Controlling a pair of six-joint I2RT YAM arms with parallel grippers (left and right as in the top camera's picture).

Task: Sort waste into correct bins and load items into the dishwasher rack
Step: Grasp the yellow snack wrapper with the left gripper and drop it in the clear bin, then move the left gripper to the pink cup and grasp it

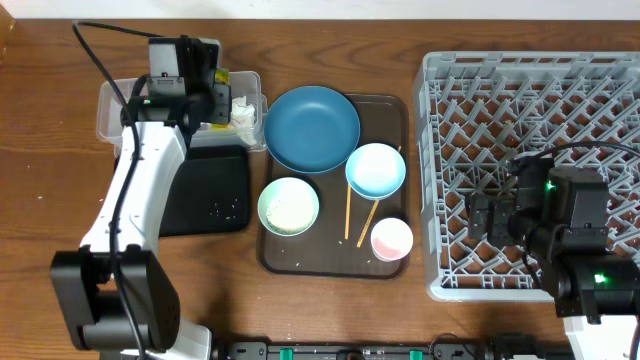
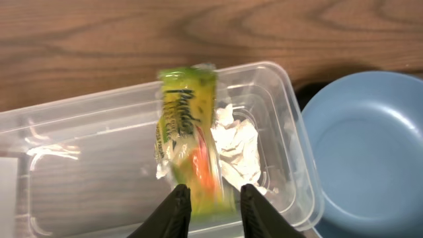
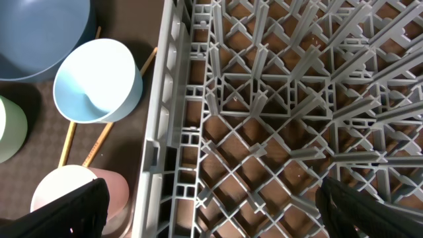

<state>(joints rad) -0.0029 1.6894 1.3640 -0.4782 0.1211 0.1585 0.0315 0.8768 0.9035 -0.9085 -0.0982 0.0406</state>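
Observation:
My left gripper (image 2: 213, 198) is open over the clear tub (image 2: 86, 152). The yellow-green wrapper (image 2: 188, 125) is blurred just beyond its fingertips, lying over the crumpled tissue (image 2: 238, 142) in the tub. The dark-blue bowl (image 1: 312, 128), light-blue bowl (image 1: 376, 168), pale-green bowl (image 1: 288, 205), pink cup (image 1: 391, 239) and two chopsticks (image 1: 348, 210) are on the brown serving tray (image 1: 385, 110). My right gripper (image 3: 211, 211) is wide open and empty above the left part of the grey rack (image 3: 277, 99). Rice grains (image 1: 228, 208) lie in the pale-green bowl.
The rack (image 1: 530, 90) fills the right side of the table. The clear tub (image 1: 110, 105) sits at the back left with the black tray just in front of it. The light-blue bowl (image 3: 96, 82) and pink cup (image 3: 69, 188) stand close to the rack's left wall.

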